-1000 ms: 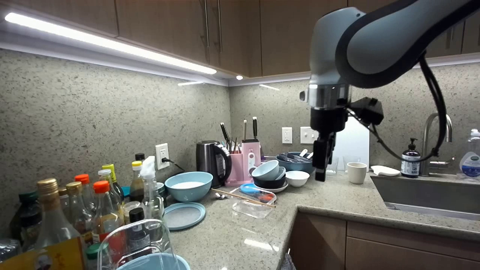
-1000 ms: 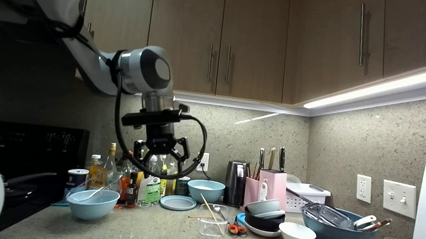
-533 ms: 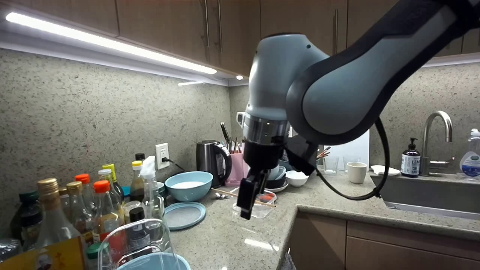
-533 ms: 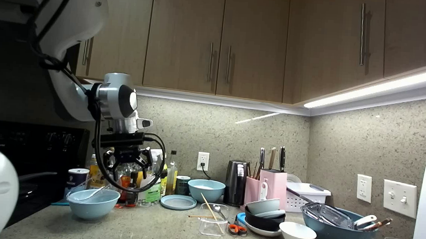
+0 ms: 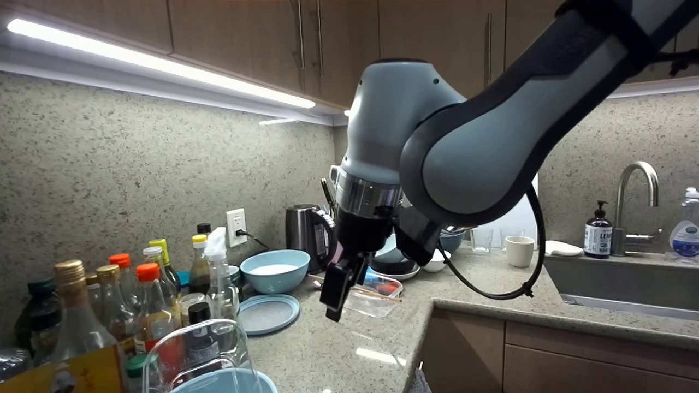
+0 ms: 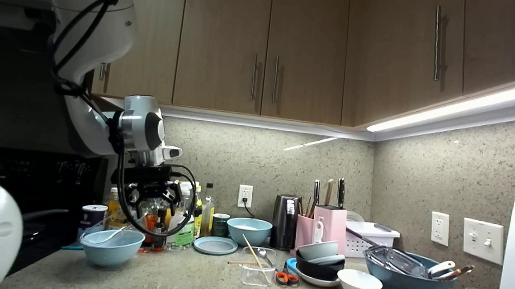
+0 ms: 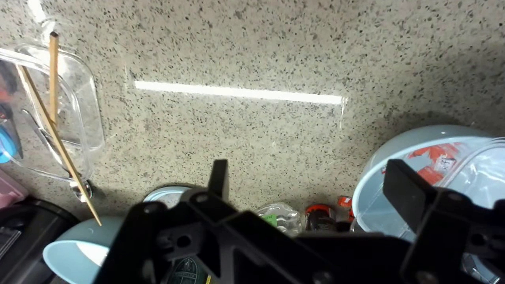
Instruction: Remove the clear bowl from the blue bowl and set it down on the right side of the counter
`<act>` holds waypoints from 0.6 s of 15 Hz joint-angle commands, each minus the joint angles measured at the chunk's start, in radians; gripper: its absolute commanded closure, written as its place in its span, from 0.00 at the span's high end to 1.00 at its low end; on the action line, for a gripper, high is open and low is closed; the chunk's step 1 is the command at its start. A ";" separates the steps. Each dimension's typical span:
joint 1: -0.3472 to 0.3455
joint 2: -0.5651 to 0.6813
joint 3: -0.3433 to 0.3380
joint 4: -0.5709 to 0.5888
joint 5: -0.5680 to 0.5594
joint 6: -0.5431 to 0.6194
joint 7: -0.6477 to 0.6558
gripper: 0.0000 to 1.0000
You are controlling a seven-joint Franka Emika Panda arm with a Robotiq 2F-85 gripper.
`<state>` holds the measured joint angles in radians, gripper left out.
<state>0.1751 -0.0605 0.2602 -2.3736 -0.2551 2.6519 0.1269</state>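
The clear bowl [image 5: 203, 341] stands tilted inside the pale blue bowl [image 5: 237, 382], its rim sticking up above it. In an exterior view the clear bowl [image 6: 105, 237] leans in the blue bowl [image 6: 114, 253] at the stove end of the counter [image 6: 194, 276]. In the wrist view the clear bowl [image 7: 483, 169] and blue bowl [image 7: 422, 136] are at the right, partly cut off and covered by a finger. My gripper [image 7: 307, 169] is open and empty, above the counter. In both exterior views it [image 5: 334, 297] is high, to the side of the blue bowl.
Several bottles [image 5: 147, 305] stand along the wall behind the blue bowl. A flat blue plate [image 5: 268, 314], another blue bowl [image 5: 276, 271] and a kettle [image 6: 284, 221] are further along. A clear tray with chopsticks [image 6: 255, 271] and stacked bowls [image 6: 319, 260] lie beyond. The sink [image 5: 622, 284] is past the corner.
My gripper has moved down and toward the end of the counter with the blue bowl, leftward in both exterior views. The last half second shows only a small shift. The bowls have not moved.
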 commanded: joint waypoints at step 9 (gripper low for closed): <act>0.032 0.199 -0.001 0.111 -0.075 0.222 0.317 1.00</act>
<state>0.1902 0.0519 0.2629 -2.3121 -0.2555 2.7938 0.3210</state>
